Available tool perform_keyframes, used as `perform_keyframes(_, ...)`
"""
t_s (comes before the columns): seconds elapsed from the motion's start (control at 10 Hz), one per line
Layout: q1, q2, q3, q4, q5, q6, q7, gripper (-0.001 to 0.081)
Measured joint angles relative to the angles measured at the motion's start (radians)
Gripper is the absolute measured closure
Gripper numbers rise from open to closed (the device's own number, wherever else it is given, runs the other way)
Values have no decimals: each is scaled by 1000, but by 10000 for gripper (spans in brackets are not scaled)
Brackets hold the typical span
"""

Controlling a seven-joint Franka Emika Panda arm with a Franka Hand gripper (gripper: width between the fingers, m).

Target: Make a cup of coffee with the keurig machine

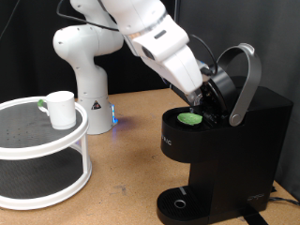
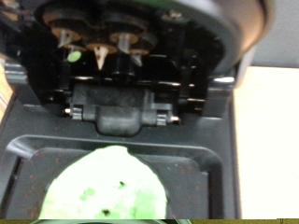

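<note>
**Pod's in, lid's up, mug hasn't left the shelf**

Black backdrop, brown tabletop [image 1: 131, 141], and most of the right half of the exterior view is the keurig machine [image 1: 234, 141]. It stands upright, long axis vertical, with its front and round drip base [image 1: 180, 202] toward the lower middle of the frame. The grey lid handle [image 1: 246, 80] is swung up toward the upper right, so the brew chamber is wide open. The white arm [image 1: 141, 37] comes down from the upper middle into that opening.

Lower left is a white two-tier round rack [image 1: 42, 155], and the cup [image 1: 60, 109] sits upright on its top shelf, well apart from the machine, handle side toward the frame's left.

The gripper [image 1: 199, 97] is right over the chamber, just above the green-topped pod [image 1: 191, 119] sitting in the holder. In the wrist view the pod [image 2: 112, 187] fills the lower middle, with the lid's needles [image 2: 98, 51] above. Can't tell whether the fingers are spread or closed.

So I'd say pod loading is basically done. Left: lid not closed, no cup on the drip base.
</note>
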Motion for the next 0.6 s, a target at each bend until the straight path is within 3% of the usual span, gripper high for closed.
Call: perform_keyframes(0.6, -33, -66, -53, 79, 2, -165, 0, 1)
